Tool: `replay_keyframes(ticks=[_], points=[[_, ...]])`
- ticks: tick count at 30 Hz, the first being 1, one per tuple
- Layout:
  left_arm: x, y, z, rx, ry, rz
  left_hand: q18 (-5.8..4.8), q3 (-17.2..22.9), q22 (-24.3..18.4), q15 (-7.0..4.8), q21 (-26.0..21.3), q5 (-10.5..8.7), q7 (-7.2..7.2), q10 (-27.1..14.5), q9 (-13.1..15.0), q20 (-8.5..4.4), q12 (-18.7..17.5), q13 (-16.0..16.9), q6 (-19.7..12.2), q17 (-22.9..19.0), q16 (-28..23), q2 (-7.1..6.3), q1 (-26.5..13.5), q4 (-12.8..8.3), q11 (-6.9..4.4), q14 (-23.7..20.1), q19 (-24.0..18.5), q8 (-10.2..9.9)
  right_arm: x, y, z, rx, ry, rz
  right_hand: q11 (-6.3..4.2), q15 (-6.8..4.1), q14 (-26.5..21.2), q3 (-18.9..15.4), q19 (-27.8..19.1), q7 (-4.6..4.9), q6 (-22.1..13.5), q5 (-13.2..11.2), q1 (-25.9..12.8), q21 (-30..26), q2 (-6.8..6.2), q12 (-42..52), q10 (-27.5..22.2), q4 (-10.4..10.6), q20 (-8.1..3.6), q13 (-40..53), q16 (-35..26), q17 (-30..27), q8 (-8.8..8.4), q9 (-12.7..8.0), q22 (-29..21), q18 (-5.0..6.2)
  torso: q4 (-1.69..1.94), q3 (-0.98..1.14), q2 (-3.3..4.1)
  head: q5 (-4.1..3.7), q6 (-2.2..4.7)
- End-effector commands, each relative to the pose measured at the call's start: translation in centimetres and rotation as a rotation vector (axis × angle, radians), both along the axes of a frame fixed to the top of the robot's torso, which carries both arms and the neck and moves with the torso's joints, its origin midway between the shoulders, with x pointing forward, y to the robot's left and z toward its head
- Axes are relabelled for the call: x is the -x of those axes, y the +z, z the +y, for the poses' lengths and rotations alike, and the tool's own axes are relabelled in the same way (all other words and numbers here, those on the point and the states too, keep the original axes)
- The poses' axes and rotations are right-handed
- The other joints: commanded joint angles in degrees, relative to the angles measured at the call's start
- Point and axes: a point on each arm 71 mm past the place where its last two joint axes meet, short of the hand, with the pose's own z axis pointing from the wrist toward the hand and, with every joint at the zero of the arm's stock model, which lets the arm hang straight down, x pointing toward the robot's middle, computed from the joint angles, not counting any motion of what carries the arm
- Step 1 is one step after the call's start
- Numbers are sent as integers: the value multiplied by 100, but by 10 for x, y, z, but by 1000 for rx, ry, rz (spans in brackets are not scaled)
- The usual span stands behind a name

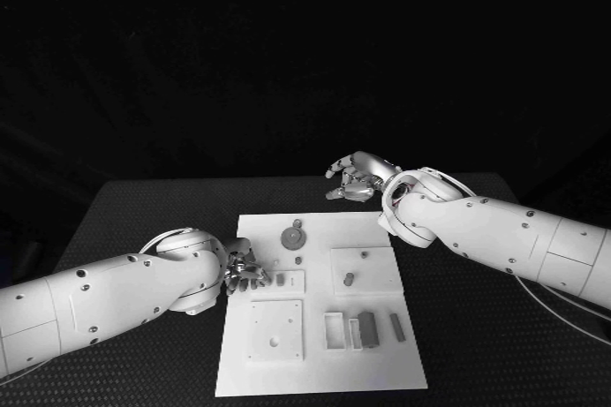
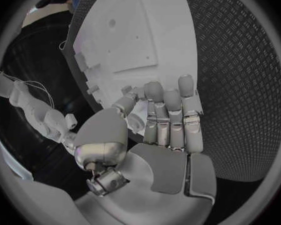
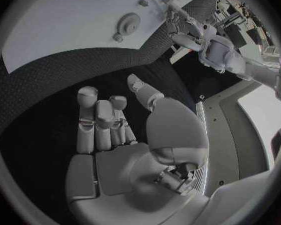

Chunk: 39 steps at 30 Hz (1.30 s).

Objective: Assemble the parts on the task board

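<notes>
The white task board (image 1: 319,372) lies in the middle of the black table. On it are a round grey gear (image 1: 294,237), a raised plate with a short peg (image 1: 365,270), a square plate (image 1: 276,329) and empty white trays beside dark grey blocks (image 1: 368,329). My left hand (image 1: 242,273) hovers at the board's left edge beside a small plate with upright pieces (image 1: 284,282); its fingers (image 2: 168,115) are curled and hold nothing. My right hand (image 1: 357,177) hangs over the table beyond the board's far edge, fingers (image 3: 100,125) apart and empty. The gear (image 3: 128,22) lies ahead of it.
Black textured table (image 1: 153,213) surrounds the board on all sides. My right forearm (image 1: 496,235) crosses above the board's right far corner. The board (image 2: 128,30) has a wide bare strip along its near edge.
</notes>
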Motion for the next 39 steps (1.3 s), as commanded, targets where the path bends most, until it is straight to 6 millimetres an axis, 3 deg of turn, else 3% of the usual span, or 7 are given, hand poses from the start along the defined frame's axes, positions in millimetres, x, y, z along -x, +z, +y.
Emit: replay_keyframes(ticks=[1,13,39], points=[[3,-9,2,-14,10,25,-15,-1,8,-45,-24,-8,6,-1,8,-12,19,6,-35,1,39,-13,-49,43,-27,10,21,-16,0,-1,1,5,9,6,10,8,-40,-6,-5,46,-6,21,-45,-30,-5,32,-50,25,-29,-6,1,-6,34,-9,107,359,1,-3,-1,-6,-2],[3,-7,3,-2,17,9,-14,-8,20,-49,-34,-10,4,4,14,-16,19,6,-33,-1,41,-105,-96,106,-29,15,30,-24,0,-2,0,7,7,8,10,8,-40,-3,-5,46,-5,21,-39,-30,-1,34,-51,21,-29,-8,2,-6,35,-9,107,359,3,-3,-2,-17,-12],[3,-5,1,17,20,-10,-12,0,28,-52,-37,-10,2,10,18,-20,20,6,-28,-1,44,-137,-99,129,-32,19,38,-26,0,-4,-1,8,5,11,10,8,-40,-3,-4,47,-6,20,-36,-30,2,38,-52,17,-29,-13,2,-7,36,-11,108,359,2,-2,0,-21,-13]])
